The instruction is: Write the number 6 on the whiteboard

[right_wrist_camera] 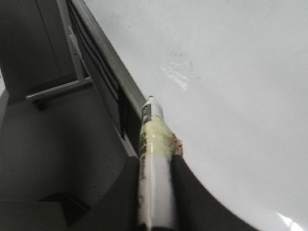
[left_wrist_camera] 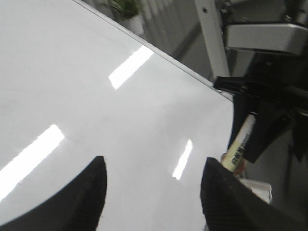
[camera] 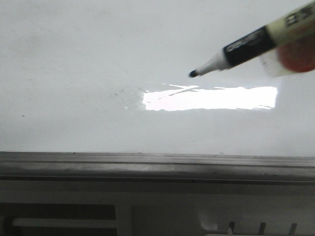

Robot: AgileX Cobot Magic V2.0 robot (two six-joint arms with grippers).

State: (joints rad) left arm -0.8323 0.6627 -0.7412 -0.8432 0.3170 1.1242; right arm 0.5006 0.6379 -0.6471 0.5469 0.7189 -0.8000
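The whiteboard (camera: 74, 73) is glossy white with a bright glare patch and a grey frame rail (camera: 147, 164) along its near edge. No number 6 shows on it, only faint smudges (camera: 123, 93). A marker (camera: 246, 46) with a black collar and a dark uncapped tip (camera: 193, 73) reaches in from the upper right, its tip close to the board; I cannot tell whether it touches. My right gripper (right_wrist_camera: 156, 156) is shut on the marker (right_wrist_camera: 154, 139), near the rail (right_wrist_camera: 110, 62). My left gripper (left_wrist_camera: 154, 166) is open and empty over the board (left_wrist_camera: 72, 72); the marker (left_wrist_camera: 240, 144) shows beyond it.
Below the rail is a pale structure with dark slots (camera: 147, 216). The left wrist view shows the board's far edge (left_wrist_camera: 183, 62), a white post (left_wrist_camera: 211, 38), a potted plant (left_wrist_camera: 125, 9) and the dark right arm (left_wrist_camera: 269, 86). A grey bar (right_wrist_camera: 57, 89) stands beside the board.
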